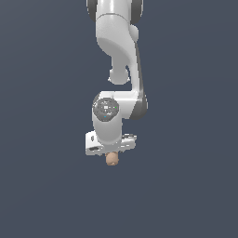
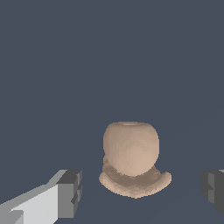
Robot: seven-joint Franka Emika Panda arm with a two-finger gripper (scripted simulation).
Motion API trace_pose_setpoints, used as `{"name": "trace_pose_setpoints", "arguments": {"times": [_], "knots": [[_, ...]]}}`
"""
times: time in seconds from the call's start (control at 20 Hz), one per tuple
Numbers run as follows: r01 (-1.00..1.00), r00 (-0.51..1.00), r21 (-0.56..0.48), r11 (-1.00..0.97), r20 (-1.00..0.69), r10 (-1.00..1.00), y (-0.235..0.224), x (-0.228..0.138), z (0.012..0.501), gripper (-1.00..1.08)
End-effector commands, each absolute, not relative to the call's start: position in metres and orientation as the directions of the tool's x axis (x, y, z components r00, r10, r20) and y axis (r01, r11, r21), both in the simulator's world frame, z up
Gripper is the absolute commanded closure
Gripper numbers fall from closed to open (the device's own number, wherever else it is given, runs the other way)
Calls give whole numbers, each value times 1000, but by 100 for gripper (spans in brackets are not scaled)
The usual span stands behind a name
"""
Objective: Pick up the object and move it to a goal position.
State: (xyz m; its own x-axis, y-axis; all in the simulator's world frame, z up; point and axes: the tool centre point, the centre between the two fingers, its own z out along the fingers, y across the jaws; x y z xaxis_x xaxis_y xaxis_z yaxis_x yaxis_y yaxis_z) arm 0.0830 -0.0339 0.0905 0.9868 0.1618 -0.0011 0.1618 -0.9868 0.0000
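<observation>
**Ana:** Starting with the big piece: the Panda arm [image 1: 118, 51] hangs straight down over the dark desk [image 1: 42, 186], and its claw [image 1: 110, 151] sits low over the object [image 1: 111, 159]. What could go wrong from here?

**Ben:** Mostly a bad closure. The object is a stubby rounded lump with a flared, cap-like end, and rounded sides give flat pads little to bite on. If the fingers meet it off-centre or too high on the curve, it could squirt out or roll away across the desk. A tilt onto the flared end could also leave it cocked in the grip, and it might slip during the carry to the goal.

**Ana:** Is the claw gripping anything now?

**Ben:** No. In the wrist view the claw [image 2: 142, 192] is spread wide, with one dark pad [image 2: 70, 192] on either side and clear desk showing between each pad and the lump.

**Ana:** And where does the object lie relative to it?

**Ben:** The object [image 2: 131, 157] sits between the two fingers, apart from both, roughly midway. In the exterior view it peeks out just below the claw, resting on the desk as far as he can judge. No goal marker is visible.
</observation>
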Motion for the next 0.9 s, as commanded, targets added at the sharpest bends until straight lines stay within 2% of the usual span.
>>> {"name": "trace_pose_setpoints", "arguments": {"times": [0.0,0.45,0.75,0.8,0.85], "knots": [[162,987,0,-987,-1,162,-34,83,87,-92],[164,986,0,-986,0,164,-34,82,45,-92],[164,986,0,-986,0,164,-34,84,40,-92],[164,986,0,-986,0,164,-34,84,40,108],[164,986,0,-986,0,164,-34,84,40,108]]}}
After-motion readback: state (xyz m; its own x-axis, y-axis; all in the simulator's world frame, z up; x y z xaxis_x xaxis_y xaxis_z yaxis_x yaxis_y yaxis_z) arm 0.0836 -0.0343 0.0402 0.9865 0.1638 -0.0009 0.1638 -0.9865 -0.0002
